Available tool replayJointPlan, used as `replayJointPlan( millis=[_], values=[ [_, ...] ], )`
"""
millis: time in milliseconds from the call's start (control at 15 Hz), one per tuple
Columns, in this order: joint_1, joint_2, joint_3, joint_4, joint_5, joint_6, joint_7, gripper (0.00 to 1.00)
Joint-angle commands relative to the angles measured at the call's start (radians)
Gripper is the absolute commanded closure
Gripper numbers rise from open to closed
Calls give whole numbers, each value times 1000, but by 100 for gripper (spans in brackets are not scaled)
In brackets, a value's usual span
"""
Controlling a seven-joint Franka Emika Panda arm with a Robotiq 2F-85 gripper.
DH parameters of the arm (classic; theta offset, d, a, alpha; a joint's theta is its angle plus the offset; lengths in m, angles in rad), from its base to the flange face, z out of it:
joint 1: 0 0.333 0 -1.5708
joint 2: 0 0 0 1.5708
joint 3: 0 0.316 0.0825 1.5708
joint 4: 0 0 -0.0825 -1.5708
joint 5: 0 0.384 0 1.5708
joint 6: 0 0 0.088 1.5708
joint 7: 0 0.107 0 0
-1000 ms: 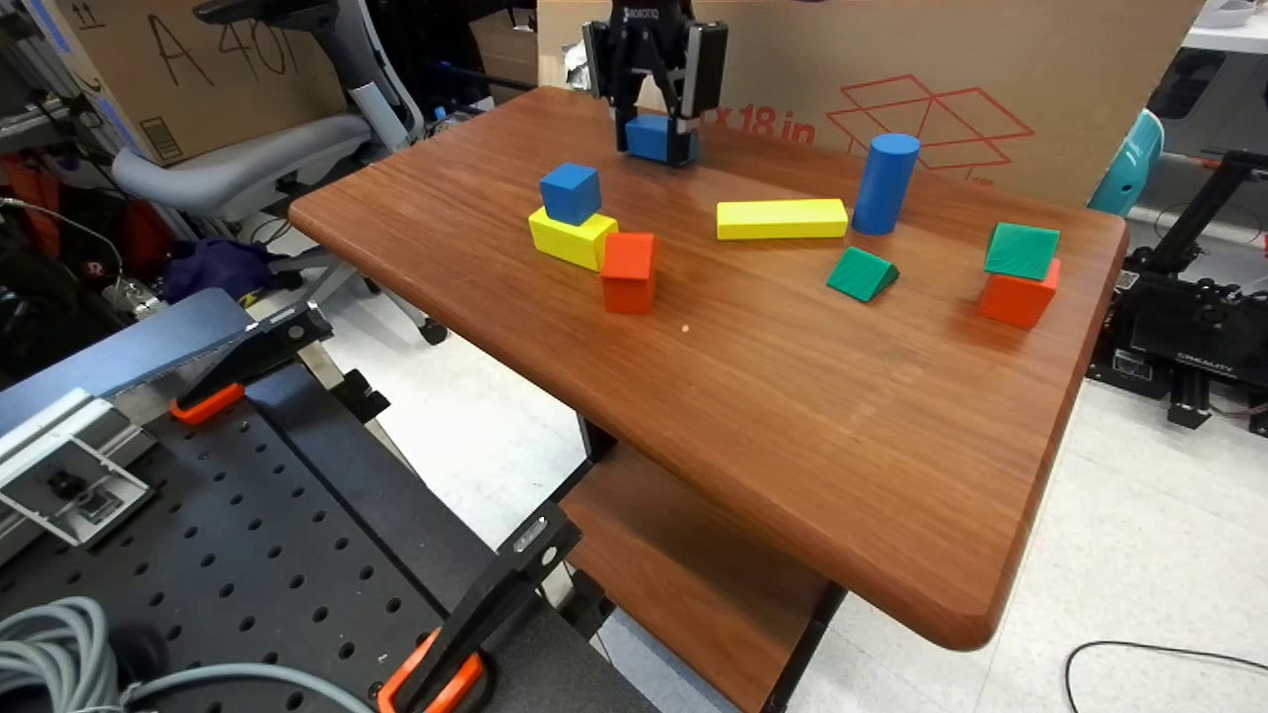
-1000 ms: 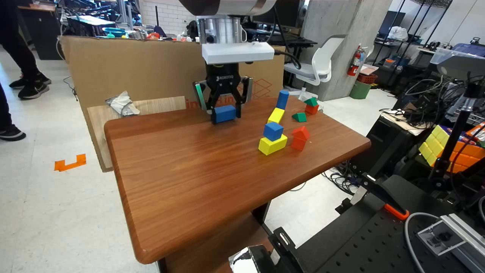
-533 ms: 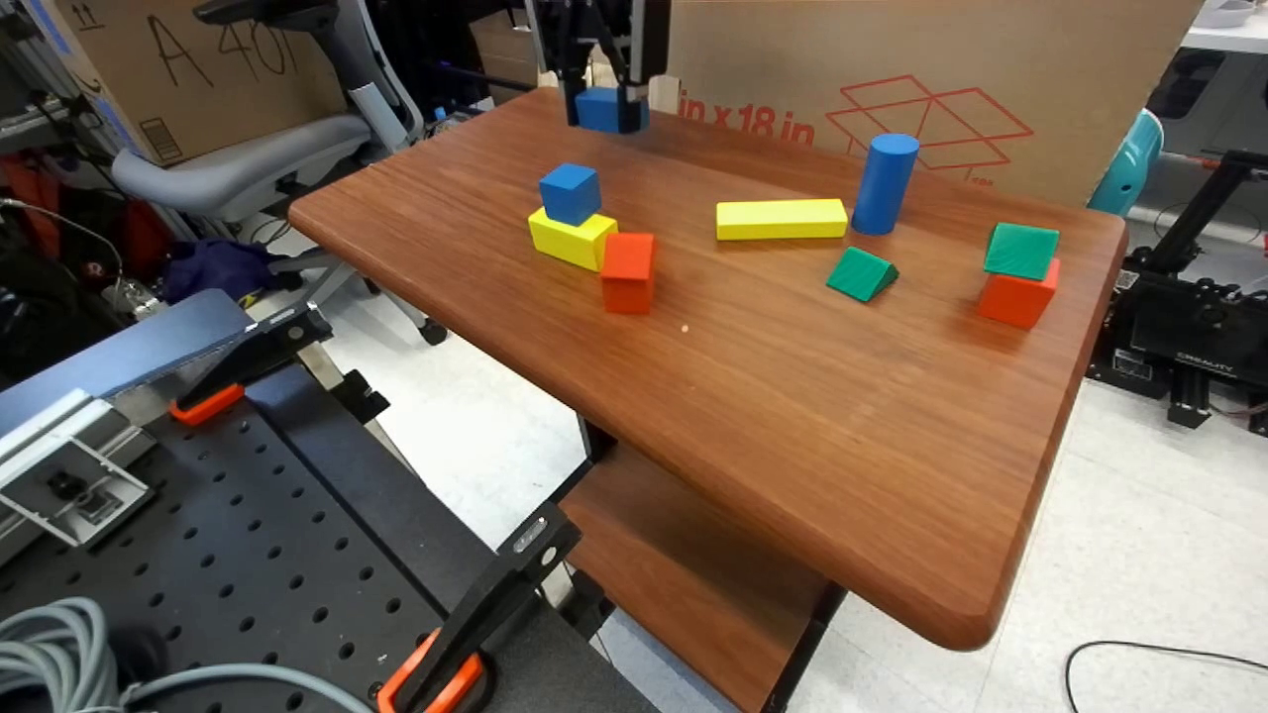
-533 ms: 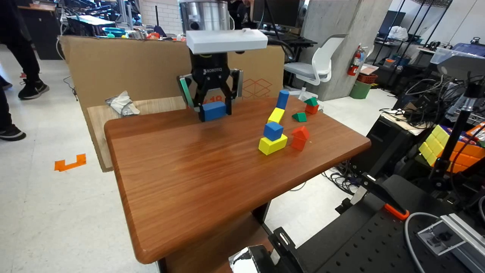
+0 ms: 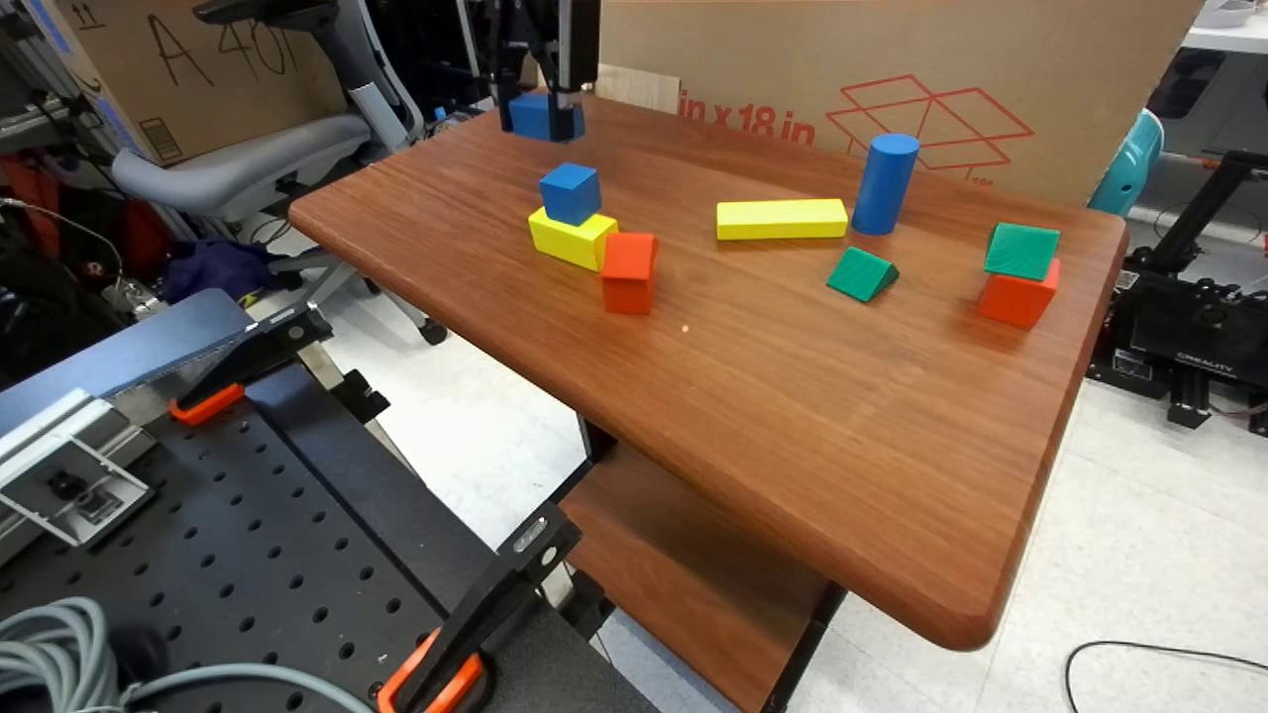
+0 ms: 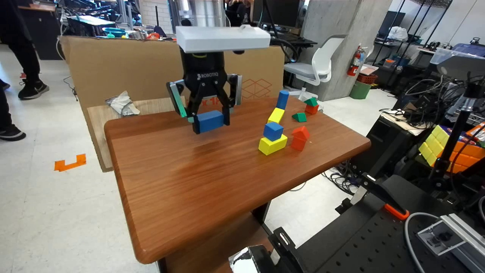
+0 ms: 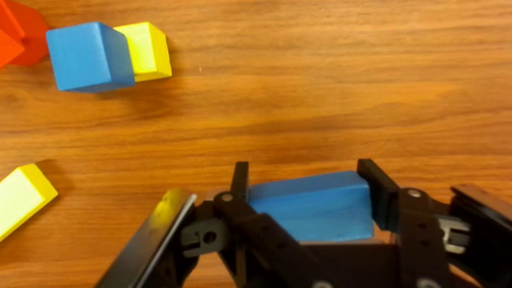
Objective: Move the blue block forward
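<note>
Black hand [image 6: 211,122] is clamped on the blue block [image 7: 316,216], gripping it by its two ends. Block is held up off the table [image 6: 170,204], shadow [image 6: 204,151] thrown below it in an exterior view. Next out: blue cube [image 5: 571,194] stacked on a yellow block [image 5: 570,243], two stacked red pieces [image 5: 628,267] just beside. Further along: long yellow block [image 5: 783,220] lying flat, blue cylinder [image 5: 885,185] upright near its end, green wedge [image 5: 862,274] near both. Well apart from the hand: another green wedge [image 5: 1022,252] on top of a red block [image 5: 1018,300].

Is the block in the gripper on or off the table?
Off: in an exterior view, the blue block hangs in the gripper, its shadow lying apart on the table.
</note>
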Motion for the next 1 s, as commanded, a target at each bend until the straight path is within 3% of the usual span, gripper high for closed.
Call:
replayJointPlan(
  millis=[0, 533, 600, 800, 933],
  values=[
    [2, -23, 3, -66, 8, 17, 5, 57],
    [16, -26, -3, -127, -16, 38, 8, 57],
    [15, -27, -3, -128, -14, 40, 8, 8],
    [18, -53, -3, -145, -20, 23, 3, 0],
    [18, -97, 0, -172, -27, 18, -7, 0]
  ],
)
